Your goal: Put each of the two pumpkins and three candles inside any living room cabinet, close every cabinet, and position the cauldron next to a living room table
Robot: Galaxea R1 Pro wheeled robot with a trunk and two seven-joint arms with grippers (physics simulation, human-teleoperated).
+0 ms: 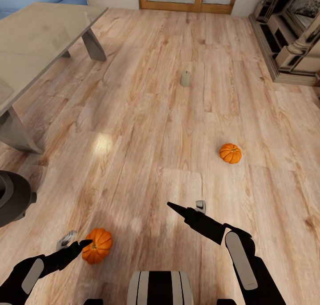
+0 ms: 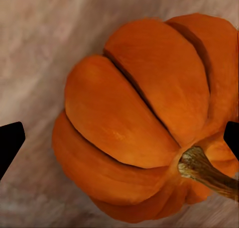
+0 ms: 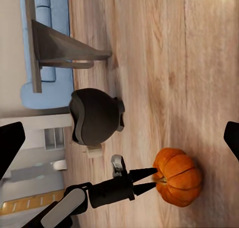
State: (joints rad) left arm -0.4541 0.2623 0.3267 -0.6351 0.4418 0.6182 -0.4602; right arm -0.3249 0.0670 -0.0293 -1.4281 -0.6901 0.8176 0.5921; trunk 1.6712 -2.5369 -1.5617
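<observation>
Pale wood-plank floor [image 1: 146, 118] beside table [image 1: 40, 38]

Open floor [image 1: 146, 132] lies ahead (one candle [image 1: 185, 78] far off); table [image 1: 40, 43] and cauldron [image 1: 13, 200] crowd the left.

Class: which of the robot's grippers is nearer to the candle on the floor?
Right. The right gripper hangs over bare floor, short of the candle. The left gripper is lower left, at the near pumpkin.
</observation>
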